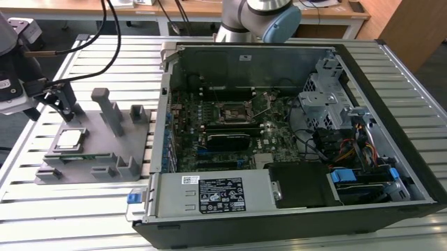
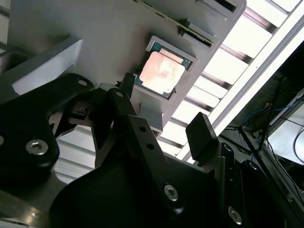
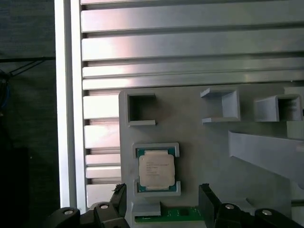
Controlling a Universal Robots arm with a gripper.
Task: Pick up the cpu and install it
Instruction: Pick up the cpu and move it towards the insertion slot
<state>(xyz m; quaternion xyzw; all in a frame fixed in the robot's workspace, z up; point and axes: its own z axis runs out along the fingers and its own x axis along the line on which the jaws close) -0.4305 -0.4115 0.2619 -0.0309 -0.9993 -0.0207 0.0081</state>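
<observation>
The cpu [image 1: 70,138] is a small square chip with a pale metal top. It lies flat in a framed pocket of the grey plastic fixture [image 1: 104,157] at the exterior view's left. My gripper [image 1: 52,112] hangs open just above the fixture, a little behind the cpu and apart from it. In both wrist views the cpu [image 2: 161,71] [image 3: 156,168] sits just ahead of the black fingertips [image 2: 204,133] [image 3: 206,195], and nothing is between them. The motherboard's cpu socket [image 1: 234,111] lies inside the open computer case [image 1: 391,157].
A thin green memory stick [image 1: 84,157] lies in a slot of the fixture beside the cpu. A tall grey post rises from the fixture. The case holds a power supply [image 1: 216,194], drive cages and cables. Everything rests on a slatted aluminium table [image 1: 70,219].
</observation>
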